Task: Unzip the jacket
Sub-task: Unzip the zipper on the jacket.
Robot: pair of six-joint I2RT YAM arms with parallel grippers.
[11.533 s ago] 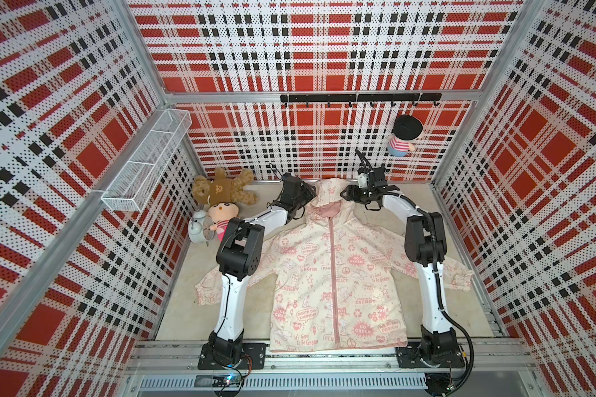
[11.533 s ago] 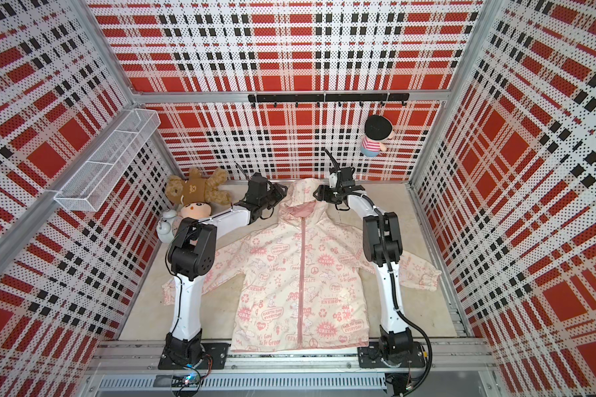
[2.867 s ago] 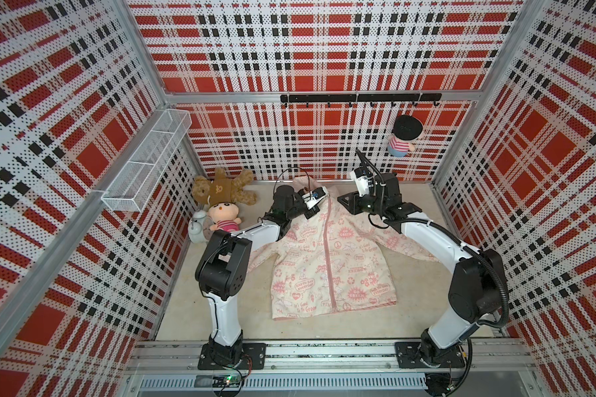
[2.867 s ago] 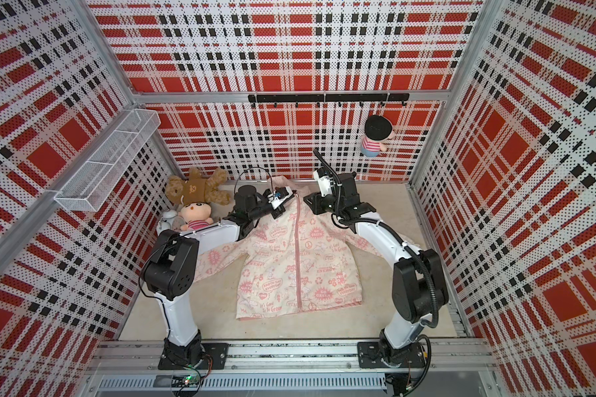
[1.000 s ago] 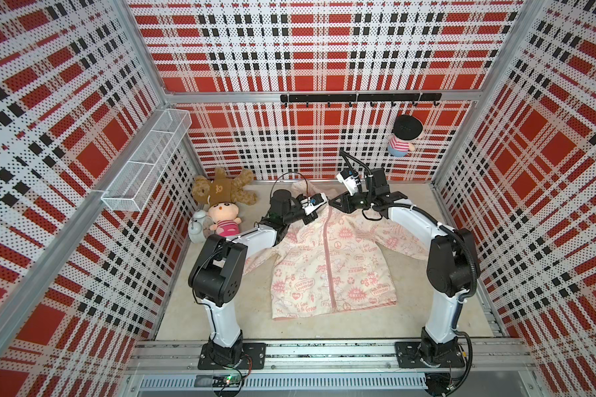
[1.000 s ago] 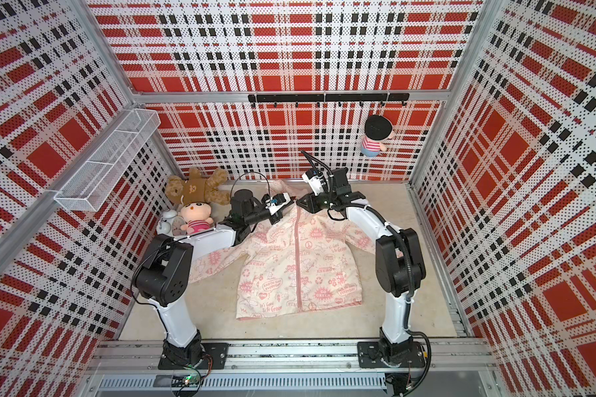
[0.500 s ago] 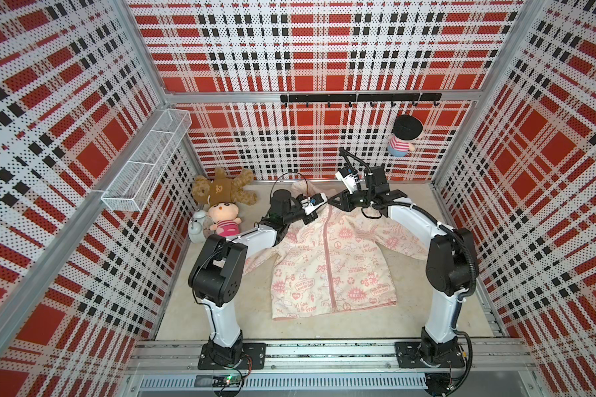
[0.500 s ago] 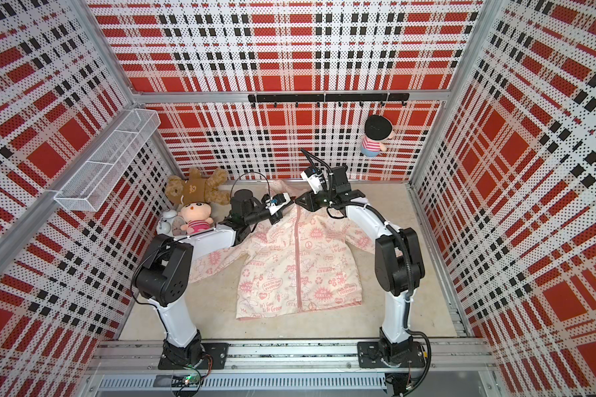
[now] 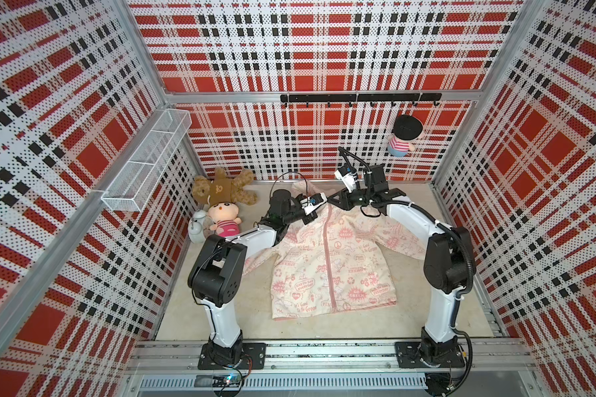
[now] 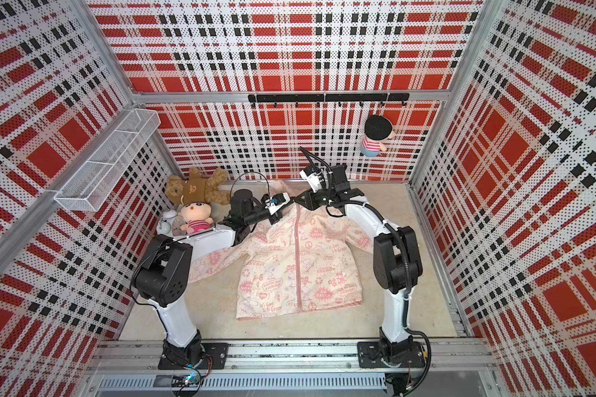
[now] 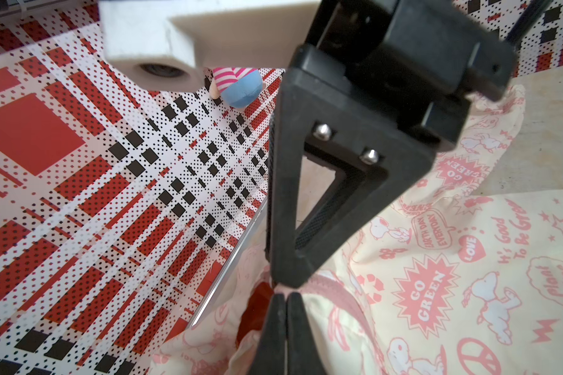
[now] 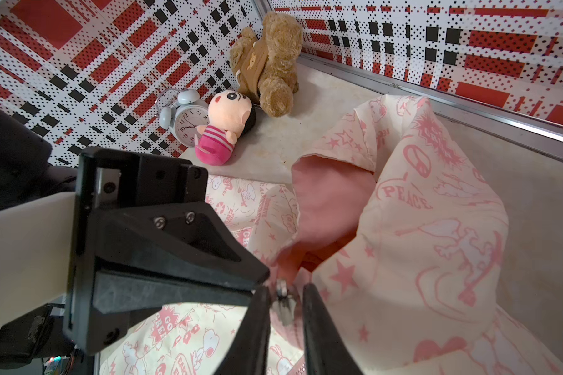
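Compared with the earliest frame, the jacket (image 9: 334,261) (image 10: 296,261) has slid toward the back wall, its hem now well clear of the front rail, and both arms have folded in over its collar.

Left pincer (image 11: 286,293): pressed together on a pinch of the pink collar edge.

Right pincer (image 12: 285,292): narrow, straddling the metal zipper pull (image 12: 283,302) with a sliver of gap on each side; I do not see it gripped.

Both top views show the two pincers nearly tip to tip at the neck. From there the pink zipper (image 9: 328,271) runs closed down to the hem. Behind the collar the hood (image 12: 403,194) is bunched, its pink lining showing.

I see the jacket lying front-up on the tabletop (image 9: 417,309), sleeves spread. A teddy bear (image 9: 224,189), a doll (image 9: 222,216) and an alarm clock (image 9: 198,225) sit in the far left corner, apart from the jacket.
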